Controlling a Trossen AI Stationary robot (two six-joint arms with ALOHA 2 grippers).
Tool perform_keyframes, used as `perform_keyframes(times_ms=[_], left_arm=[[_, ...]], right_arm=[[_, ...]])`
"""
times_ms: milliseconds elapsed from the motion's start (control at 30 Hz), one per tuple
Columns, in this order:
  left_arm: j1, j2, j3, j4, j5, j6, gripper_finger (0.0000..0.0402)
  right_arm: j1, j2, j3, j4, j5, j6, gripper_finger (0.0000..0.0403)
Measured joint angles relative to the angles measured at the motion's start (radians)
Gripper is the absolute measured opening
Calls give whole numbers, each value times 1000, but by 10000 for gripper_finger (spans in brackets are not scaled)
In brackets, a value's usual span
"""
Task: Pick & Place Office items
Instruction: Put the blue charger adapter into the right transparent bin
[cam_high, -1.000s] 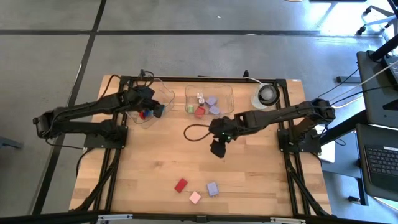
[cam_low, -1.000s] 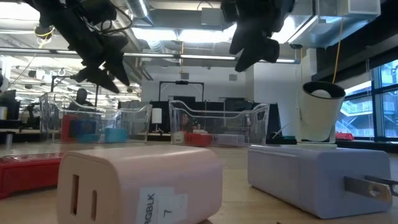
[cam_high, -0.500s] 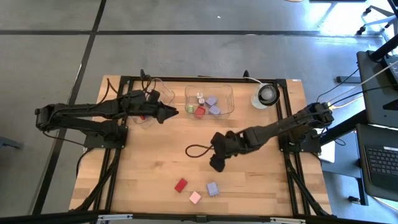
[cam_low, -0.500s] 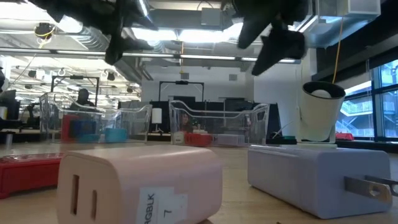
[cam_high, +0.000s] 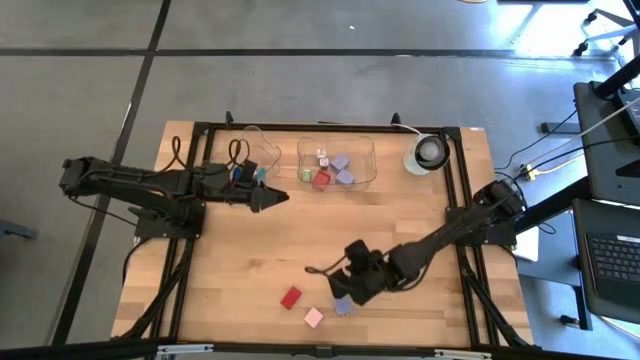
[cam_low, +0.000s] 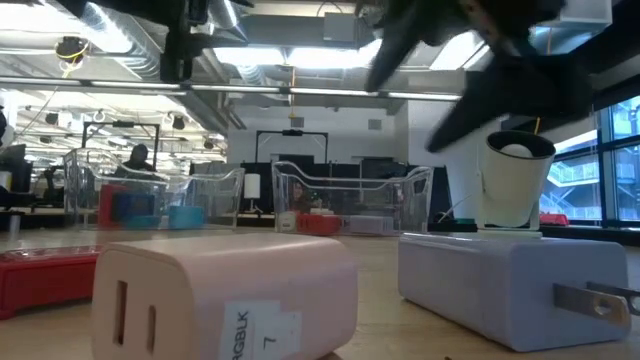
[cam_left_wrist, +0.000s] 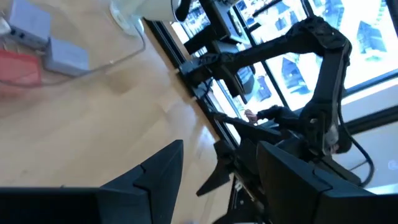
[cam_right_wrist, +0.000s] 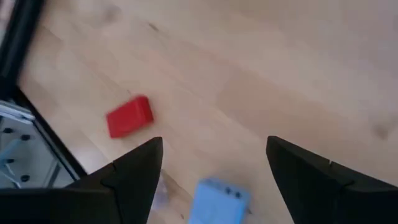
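At the bench's left, the left claw (cam_high: 282, 197) hovers spread and empty beside the left clear tray (cam_high: 262, 148). Toward the front edge lie 3 small plug-like blocks: red block (cam_high: 291, 297), pink block (cam_high: 314, 318), lavender-blue block (cam_high: 343, 305). The right claw (cam_high: 340, 289), spread wide, hangs over the lavender-blue one. It looks light, rigid and smooth; pinch its flat sides.

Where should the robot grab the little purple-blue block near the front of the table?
Probably from straight above, with the fingers closing on its two long flat sides. The lavender-blue block lies flat on the wooden table, and the right end effector hangs open right over it. The pink block is close, so grip across the clear sides.
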Motion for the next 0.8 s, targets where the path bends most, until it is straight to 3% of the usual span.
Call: perform_keyframes(times_ms=[233, 367, 500, 800], left_arm=[[-132, 0, 0, 35, -146, 0, 200], [-178, 0, 0, 37, -202, 0, 199], [-214, 0, 0, 37, -227, 1, 198], [-276, 0, 0, 36, -234, 2, 198]], right_arm=[[61, 51, 0, 2, 2, 55, 290], [75, 88, 0, 73, 8, -19, 290], [90, 137, 0, 129, 8, -148, 290], [137, 166, 0, 165, 25, -639, 290]])
